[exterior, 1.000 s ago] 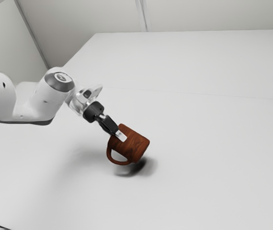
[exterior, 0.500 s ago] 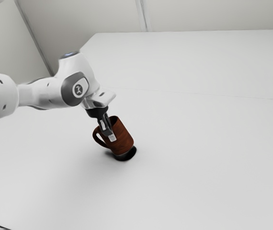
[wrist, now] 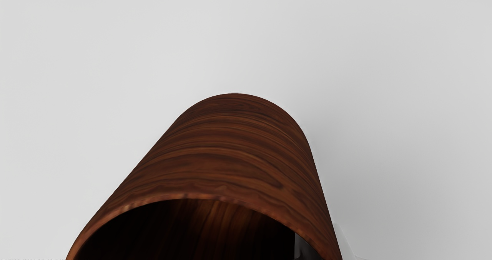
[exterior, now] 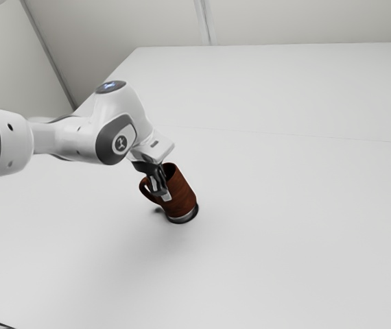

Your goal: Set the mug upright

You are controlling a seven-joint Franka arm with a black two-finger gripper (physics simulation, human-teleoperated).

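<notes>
One mug [exterior: 184, 197] | tilted, mouth up | wall pinched between fingers [exterior: 166, 195]

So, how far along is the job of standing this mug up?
Already done, by the look of it: the mug is gripped, its opening facing largely upward. In hand: the gripper pinches the mug's wall, one finger inside and one outside, with the mug leaning and its base close to the table. Left, I'd judge: straighten it, settle the base, release and back away.

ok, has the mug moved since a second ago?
Yes: the mug shifted toward the exterior view's right against the wall strip, and leans less.
</notes>
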